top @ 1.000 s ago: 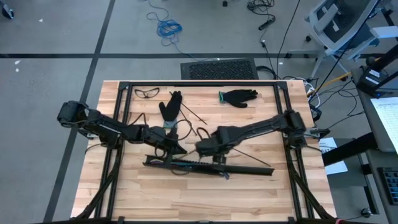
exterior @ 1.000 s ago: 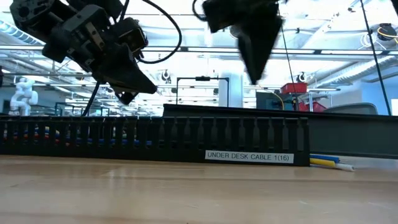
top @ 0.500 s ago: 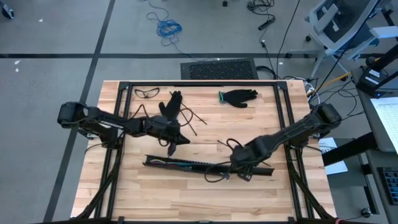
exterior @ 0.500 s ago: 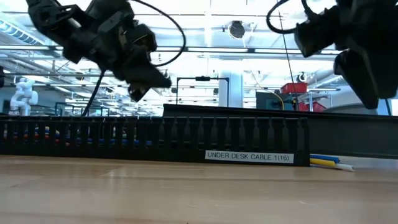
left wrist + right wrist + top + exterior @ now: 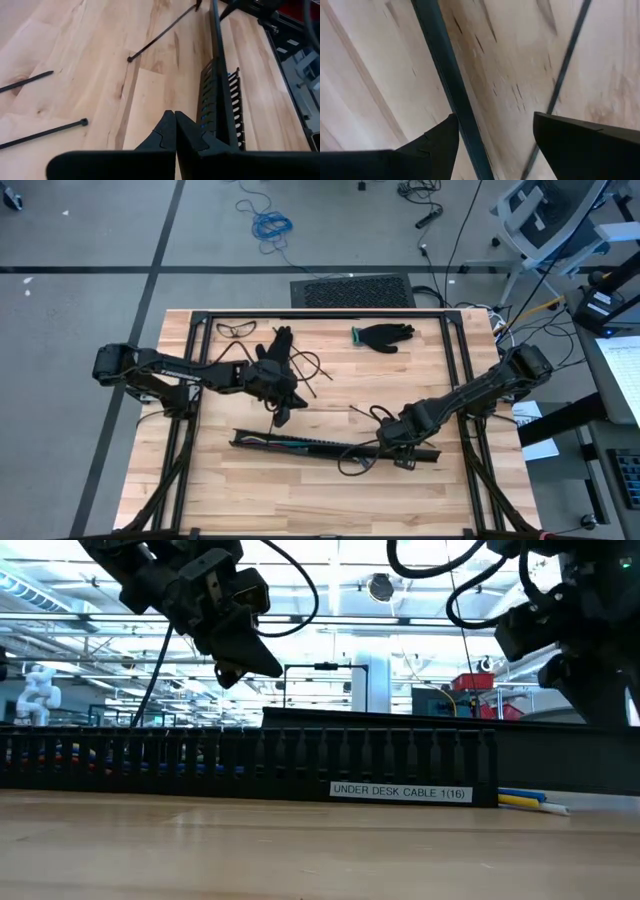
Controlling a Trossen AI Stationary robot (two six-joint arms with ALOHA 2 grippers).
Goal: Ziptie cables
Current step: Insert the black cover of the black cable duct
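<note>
A wooden table [image 5: 250, 500] carries a long black slotted strip [image 5: 300, 444] across its middle. The cables [image 5: 525, 800] lie inside that strip, their yellow and blue ends poking out at its right end. The left gripper [image 5: 284, 412] hovers above the table just beyond the strip, clenched on nothing. The right gripper [image 5: 400, 460] sits low at the strip's right end, released, its fingers [image 5: 580, 145] straddling a thin black stick [image 5: 447, 85]. Two black gloves [image 5: 383, 336] and glasses [image 5: 236, 329] lie on the far side.
</note>
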